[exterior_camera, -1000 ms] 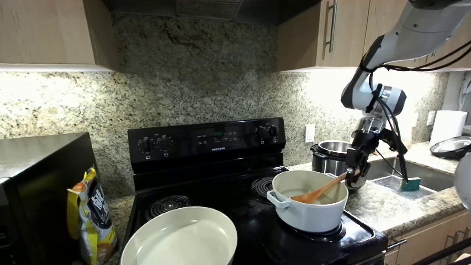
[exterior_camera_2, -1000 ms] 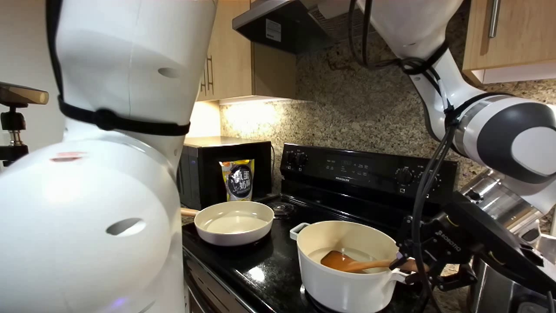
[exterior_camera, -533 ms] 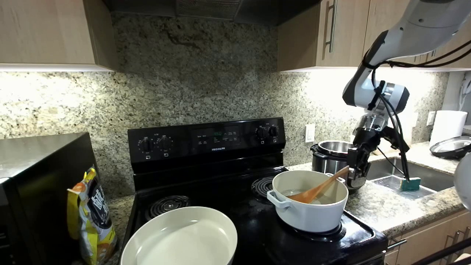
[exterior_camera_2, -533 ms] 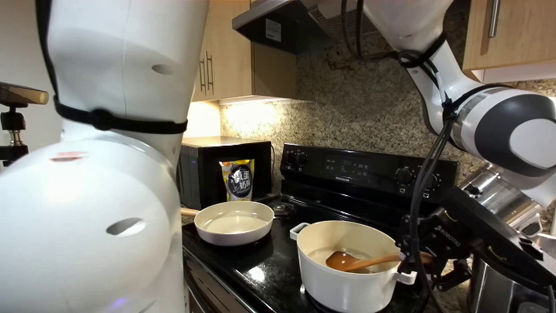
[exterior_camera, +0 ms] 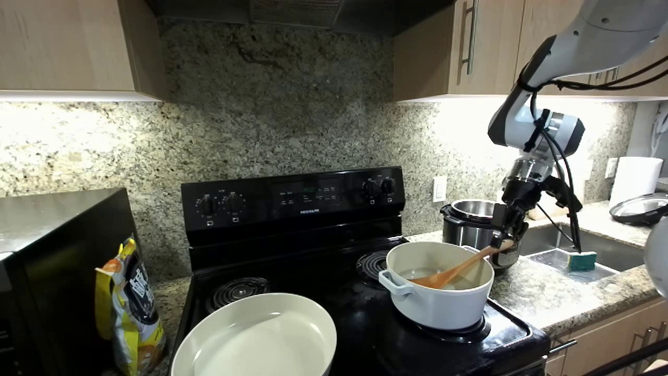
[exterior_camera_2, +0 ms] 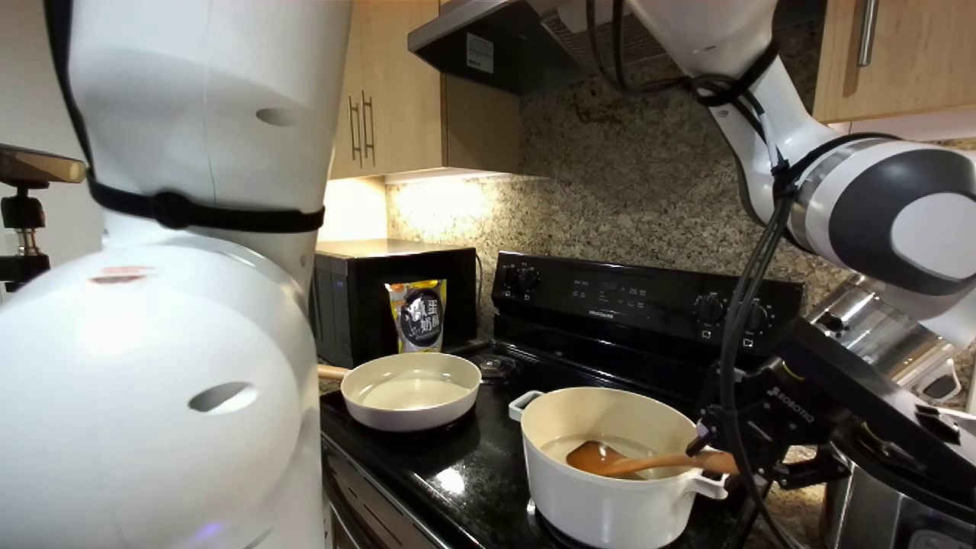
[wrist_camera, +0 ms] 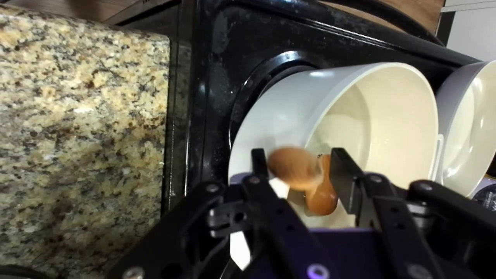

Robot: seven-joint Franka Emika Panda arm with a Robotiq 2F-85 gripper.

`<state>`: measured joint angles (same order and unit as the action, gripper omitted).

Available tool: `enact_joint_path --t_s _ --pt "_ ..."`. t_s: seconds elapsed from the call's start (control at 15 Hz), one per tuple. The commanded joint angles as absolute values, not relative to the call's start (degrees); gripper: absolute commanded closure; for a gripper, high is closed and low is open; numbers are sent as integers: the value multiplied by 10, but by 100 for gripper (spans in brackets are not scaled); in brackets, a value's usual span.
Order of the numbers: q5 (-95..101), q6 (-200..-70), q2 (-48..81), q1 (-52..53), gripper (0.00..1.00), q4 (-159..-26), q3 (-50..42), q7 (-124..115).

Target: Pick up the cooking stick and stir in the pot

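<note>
– So, where is the light-brown wooden cooking stick (exterior_camera: 459,267)?
– It leans in the wide, round white pot (exterior_camera: 443,308), its handle over the rim.
– And the black gripper (wrist_camera: 299,162)?
– Its jaws are spread, the handle's end between them.

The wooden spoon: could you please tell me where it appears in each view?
In an exterior view: wooden spoon, lower right, slanting up rightward.
In an exterior view: wooden spoon, lower right, almost horizontal.
Wrist view: wooden spoon, right of and below centre.
Shared landmark: the white pot it leans into.
</note>
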<state>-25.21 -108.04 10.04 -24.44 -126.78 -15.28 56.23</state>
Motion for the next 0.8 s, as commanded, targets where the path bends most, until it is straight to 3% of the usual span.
enact_joint_path --t_s 0.0,0.27,0.53,0.67,0.73 --pt "-249 -1091 80 -238 23 -1283 -161 558" --pt "-241 -1089 83 -238 1 -1281 -164 559" --pt "-220 -1084 85 -235 0 -1278 -165 555" --pt "-205 -1079 89 -232 17 -1274 -163 554" --pt "-199 -1077 90 -230 32 -1273 -162 553"
